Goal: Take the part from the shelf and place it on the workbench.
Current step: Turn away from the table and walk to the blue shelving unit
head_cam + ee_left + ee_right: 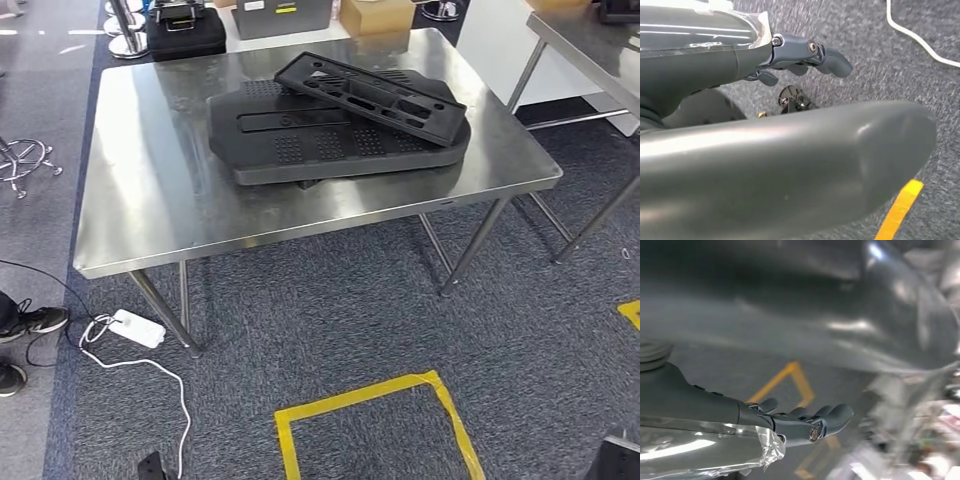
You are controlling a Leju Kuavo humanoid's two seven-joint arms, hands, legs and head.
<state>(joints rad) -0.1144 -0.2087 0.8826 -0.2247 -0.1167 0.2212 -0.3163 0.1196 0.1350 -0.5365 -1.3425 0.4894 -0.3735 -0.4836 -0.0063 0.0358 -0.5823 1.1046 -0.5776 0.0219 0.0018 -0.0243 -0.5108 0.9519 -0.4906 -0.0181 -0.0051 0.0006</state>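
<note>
Left hand (806, 55) and right hand (810, 422) hang over the carpet, fingers extended, holding nothing. Two black moulded parts lie mid-desk (128, 210): narrow tray (370, 97) propped across the broad panel (332, 135), toward the far right corner. Judged rigid, light, matte; grasp by the long edges.

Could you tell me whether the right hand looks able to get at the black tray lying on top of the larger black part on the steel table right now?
Probably not yet. The right hand hangs empty over the carpet, while the black tray lies across the steel table.
</note>
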